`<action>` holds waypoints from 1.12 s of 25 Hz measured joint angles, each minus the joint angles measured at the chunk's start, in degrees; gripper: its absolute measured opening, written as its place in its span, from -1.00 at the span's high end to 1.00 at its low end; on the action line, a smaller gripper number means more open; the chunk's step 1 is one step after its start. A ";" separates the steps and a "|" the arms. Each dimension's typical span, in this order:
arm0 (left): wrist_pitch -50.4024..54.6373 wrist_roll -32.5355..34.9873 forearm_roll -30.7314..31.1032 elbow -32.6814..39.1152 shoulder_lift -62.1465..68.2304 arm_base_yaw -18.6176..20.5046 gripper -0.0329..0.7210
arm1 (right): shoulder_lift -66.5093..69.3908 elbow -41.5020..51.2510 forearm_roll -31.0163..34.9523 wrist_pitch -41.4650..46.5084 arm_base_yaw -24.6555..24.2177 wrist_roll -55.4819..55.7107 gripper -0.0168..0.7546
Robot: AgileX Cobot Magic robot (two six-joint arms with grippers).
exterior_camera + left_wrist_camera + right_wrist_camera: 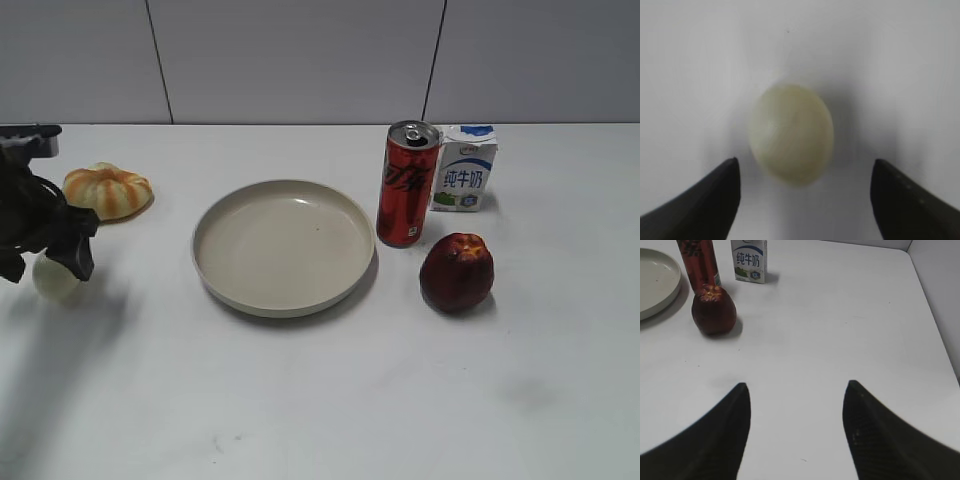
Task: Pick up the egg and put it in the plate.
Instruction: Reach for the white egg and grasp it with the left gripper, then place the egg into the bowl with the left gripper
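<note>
Egg (791,141): smooth, pale cream-green, framed by spread left gripper (805,200) jaws, untouched; milk carton (464,167) is marked "纯牛奶"; right gripper (796,432) jaws spread.

I get bright, even light; the counter (300,400) shows soft shadows, and the plate (284,247) a small glint. My left wrist view is blurred, the egg (791,141) soft-edged.

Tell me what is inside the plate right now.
Nothing: the plate shows only its bare beige bottom with a few small specks. The egg lies on the table far left, under the open left gripper. No part of the plate's inside is covered.
</note>
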 joint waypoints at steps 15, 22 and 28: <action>-5.02 -0.06 0.12 -0.92 4.94 0.00 -0.23 | 0.00 0.00 0.00 0.00 0.00 0.00 -0.20; -0.08 1.58 0.61 -10.51 2.38 -2.66 -0.23 | 0.00 0.00 0.00 0.00 0.00 0.00 -0.20; 0.51 5.43 0.56 -21.77 2.19 -14.63 -0.23 | 0.00 0.00 0.00 0.00 0.00 0.00 -0.20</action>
